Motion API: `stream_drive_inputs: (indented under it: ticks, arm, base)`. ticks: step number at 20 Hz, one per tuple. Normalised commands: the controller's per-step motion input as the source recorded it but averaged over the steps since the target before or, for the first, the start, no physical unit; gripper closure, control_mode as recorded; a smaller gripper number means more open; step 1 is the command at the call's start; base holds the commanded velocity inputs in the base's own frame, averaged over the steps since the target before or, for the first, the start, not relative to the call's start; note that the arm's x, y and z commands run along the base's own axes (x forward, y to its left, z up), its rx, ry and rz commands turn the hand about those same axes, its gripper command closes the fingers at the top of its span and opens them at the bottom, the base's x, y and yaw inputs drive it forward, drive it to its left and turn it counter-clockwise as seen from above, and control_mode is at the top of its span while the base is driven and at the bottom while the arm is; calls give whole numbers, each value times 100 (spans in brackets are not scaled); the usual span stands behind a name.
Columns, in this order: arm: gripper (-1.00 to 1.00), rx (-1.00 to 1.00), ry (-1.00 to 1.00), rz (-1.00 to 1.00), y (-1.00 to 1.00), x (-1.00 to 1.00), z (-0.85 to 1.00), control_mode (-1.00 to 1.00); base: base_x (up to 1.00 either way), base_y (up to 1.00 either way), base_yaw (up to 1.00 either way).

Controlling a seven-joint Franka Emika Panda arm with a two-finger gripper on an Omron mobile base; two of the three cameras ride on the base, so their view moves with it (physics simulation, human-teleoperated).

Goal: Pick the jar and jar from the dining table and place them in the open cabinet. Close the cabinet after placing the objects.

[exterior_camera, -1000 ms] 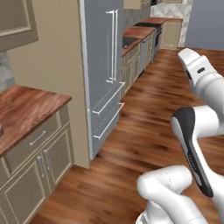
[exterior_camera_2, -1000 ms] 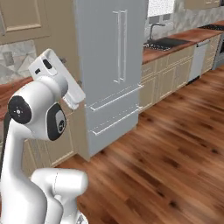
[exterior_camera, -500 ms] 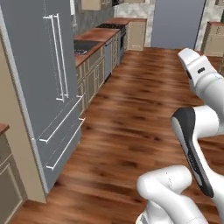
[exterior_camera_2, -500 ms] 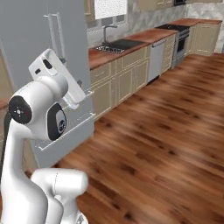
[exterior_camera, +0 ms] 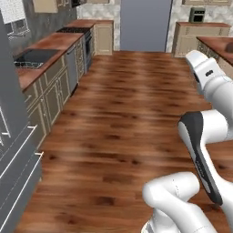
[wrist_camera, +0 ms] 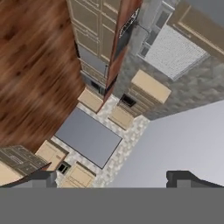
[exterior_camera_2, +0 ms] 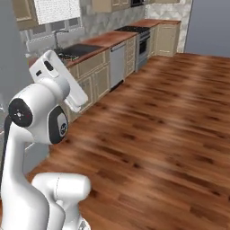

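Note:
The jars and the dining table are out of view, and I cannot pick out an open cabinet among the beige fronts. In the hand view my gripper (wrist_camera: 112, 178) is open, with its two dark fingertips (wrist_camera: 42, 177) far apart and nothing between them. It looks out at a rolled picture of the kitchen's counters and walls. My white arm (exterior_camera: 207, 77) is folded high at the right of the left base view. The same arm (exterior_camera_2: 58, 83) stands at the left of the right base view.
A grey fridge (exterior_camera: 13, 154) stands close at the left. Beyond it runs a wood-topped counter (exterior_camera: 43, 50) with a sink, beige fronts and a stove (exterior_camera: 87, 38). A white dishwasher (exterior_camera_2: 117, 63) sits in that run. Wood floor (exterior_camera: 127, 113) stretches ahead to a grey panel (exterior_camera: 145, 25).
The whole scene has swept leftward in both base views, so the base has turned. The fridge slid to the left edge and the long floor came into view. The arm's pose and open jaws are unchanged.

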Motion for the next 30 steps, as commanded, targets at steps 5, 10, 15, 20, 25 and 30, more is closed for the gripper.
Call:
stream_drive_inputs:
  ticks: [5,10,15,20,25,30]
  arm:
    - [-100,0,0,0,0,0,0,100]
    - [-100,0,0,0,0,0,0,100]
    - [-100,0,0,0,0,0,0,100]
    - [-100,0,0,0,0,0,0,100]
    - [-100,0,0,0,0,0,0,100]
    - [-100,0,0,0,0,0,0,100]
  base:
    - [94,-62,-34]
    - [99,-54,-31]
    - [100,-52,-30]
    - [100,-48,-30]
    - [100,-39,-29]
    - [100,-34,-28]
